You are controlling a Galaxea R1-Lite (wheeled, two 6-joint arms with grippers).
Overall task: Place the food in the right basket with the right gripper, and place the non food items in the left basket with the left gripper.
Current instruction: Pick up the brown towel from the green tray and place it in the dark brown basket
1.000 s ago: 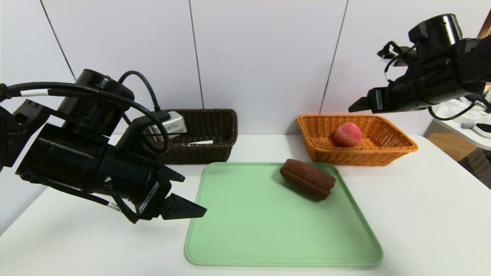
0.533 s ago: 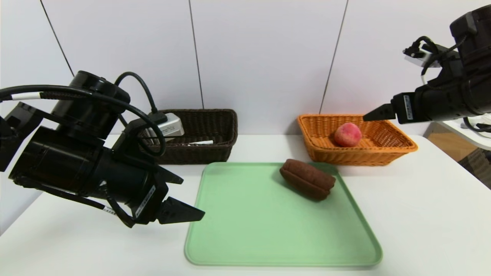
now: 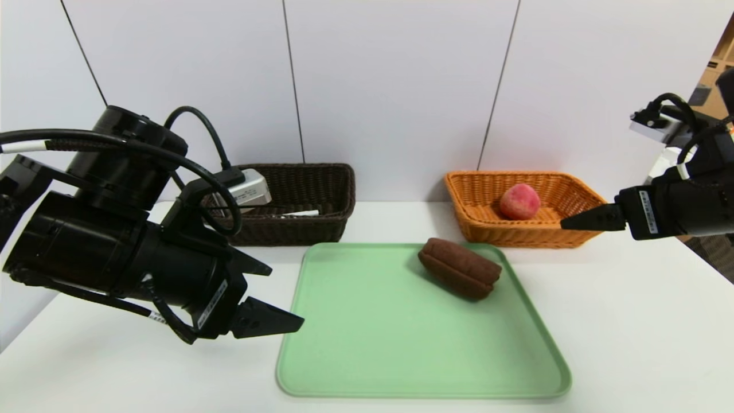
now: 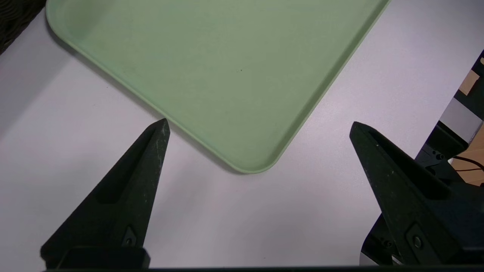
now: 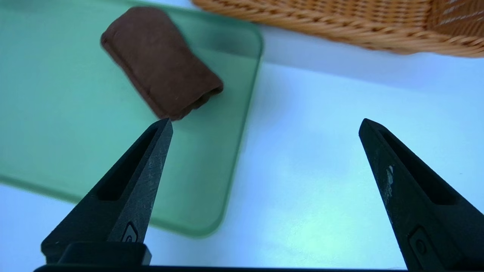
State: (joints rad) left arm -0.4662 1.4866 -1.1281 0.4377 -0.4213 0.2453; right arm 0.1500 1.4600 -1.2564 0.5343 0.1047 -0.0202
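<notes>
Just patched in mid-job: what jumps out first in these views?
A brown bread roll lies alone at the back right of the green tray, the one item not yet sorted. Behind it, a peach sits in the orange basket. The right gripper hangs empty beside that basket, jaws open; the left gripper is parked at the tray's left edge.

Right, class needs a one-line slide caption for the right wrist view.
Open right gripper hovers over white table, brown bread on green tray, orange basket beyond.

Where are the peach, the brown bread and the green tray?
peach [image 3: 519,202], head view, middle of the fruit.
bread [image 3: 459,268], head view, top of the loaf.
tray [image 3: 395,338], head view, bare floor.
</notes>
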